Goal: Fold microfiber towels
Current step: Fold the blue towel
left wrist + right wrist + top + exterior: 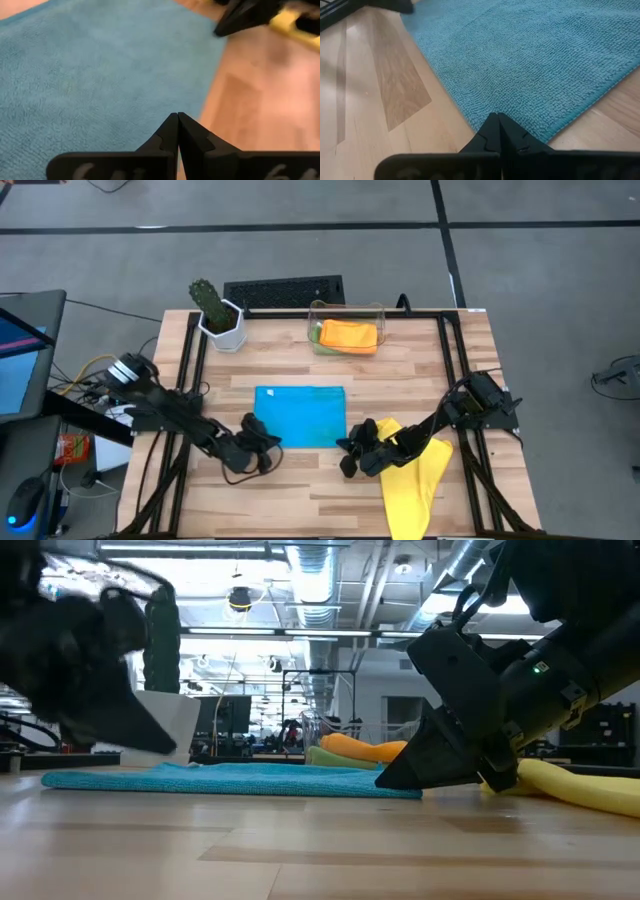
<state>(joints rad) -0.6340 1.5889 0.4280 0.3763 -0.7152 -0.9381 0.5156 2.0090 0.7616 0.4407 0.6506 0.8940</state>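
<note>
The blue towel (300, 416) lies spread flat at the table's middle. My left gripper (266, 436) is shut and empty at the towel's near left corner, its tips (177, 118) over the blue pile beside the near edge. My right gripper (348, 450) is shut and empty at the near right corner (540, 131). The yellow towel (415, 472) lies crumpled on the table, partly under my right arm. The orange towel (350, 335) sits on the green one (317, 333) inside a clear bin. My left gripper's shut tips stand just over the blue towel near its near left corner; I cannot tell whether they touch it. My right gripper's shut tips (385, 783) slant down at the towel's near right corner; I cannot tell whether they touch the cloth, which lies flat.
The clear bin (380, 315) stands at the far middle, with a potted cactus (215, 310) at the far left and a keyboard (285, 290) behind the table. Black frame rails (190, 370) run along both sides. Bare wood (300, 490) lies between the towel and the near edge.
</note>
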